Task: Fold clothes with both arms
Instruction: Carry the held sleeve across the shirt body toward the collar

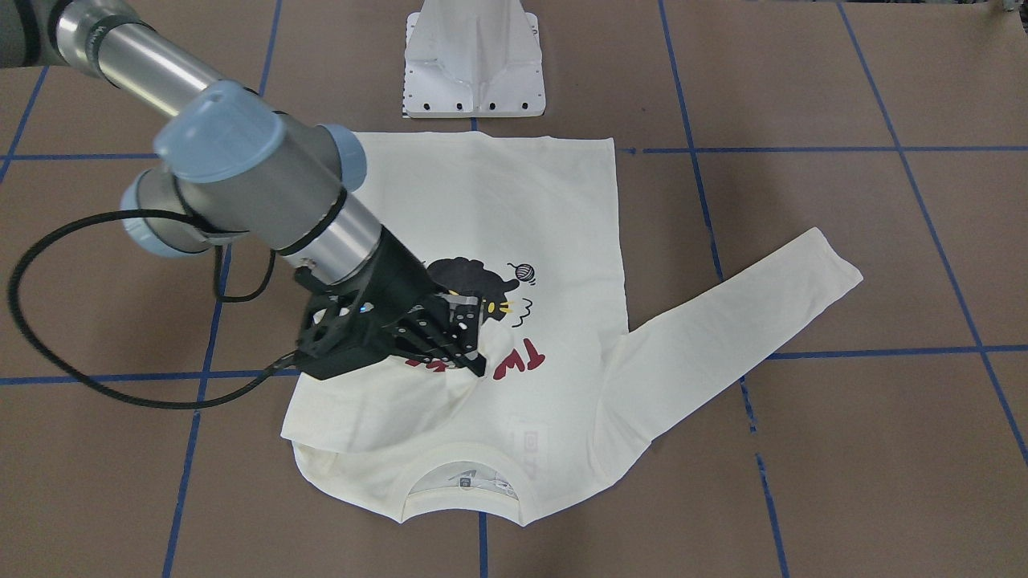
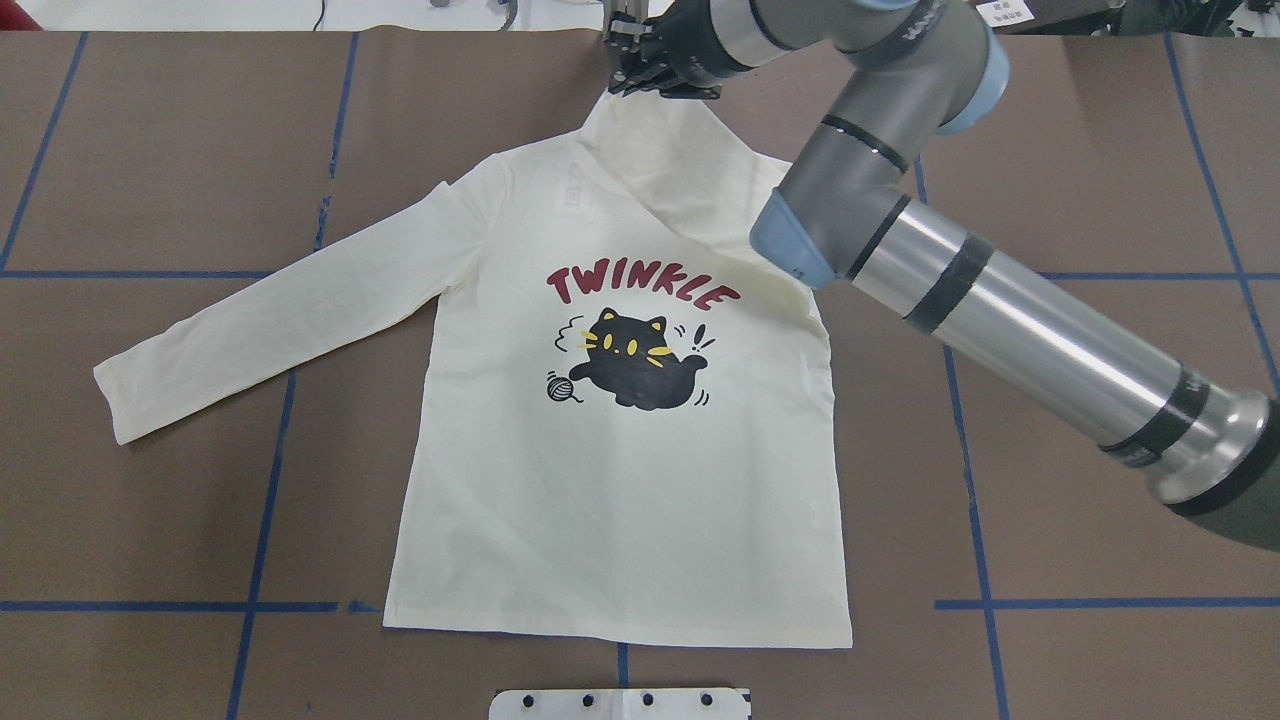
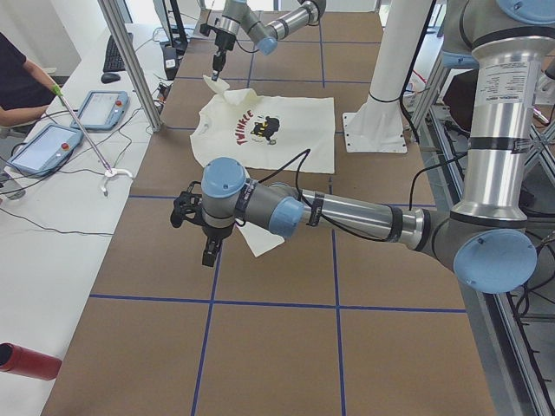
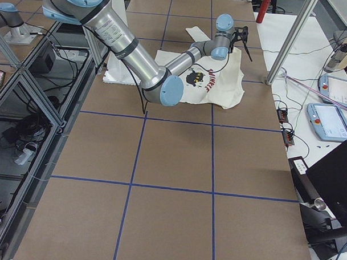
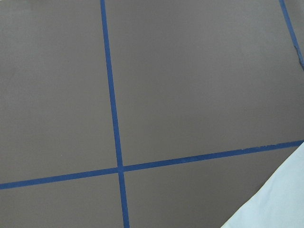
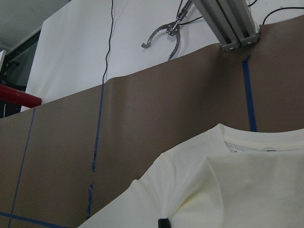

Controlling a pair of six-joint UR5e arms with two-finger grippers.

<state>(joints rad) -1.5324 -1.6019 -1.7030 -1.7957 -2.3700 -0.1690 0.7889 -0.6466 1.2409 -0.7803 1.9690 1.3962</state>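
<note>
Cloth of the T-shirt (image 2: 620, 480) hangs pinched, apparently, in the right gripper (image 1: 472, 353); the left gripper (image 3: 208, 253) is empty, but whether it is open I cannot tell.

The T-shirt (image 2: 620, 480) carries one legible text: "TWINKLE" (image 2: 642, 284), in red capital letters, arched above the black cat print (image 2: 632, 358). In the front-facing view the right tool (image 1: 475, 363) covers most of the word; only "TW" reads, upside down. The neck label (image 1: 482, 480) and the print on the left arm's sticker (image 3: 507, 82) are too small to read.
</note>
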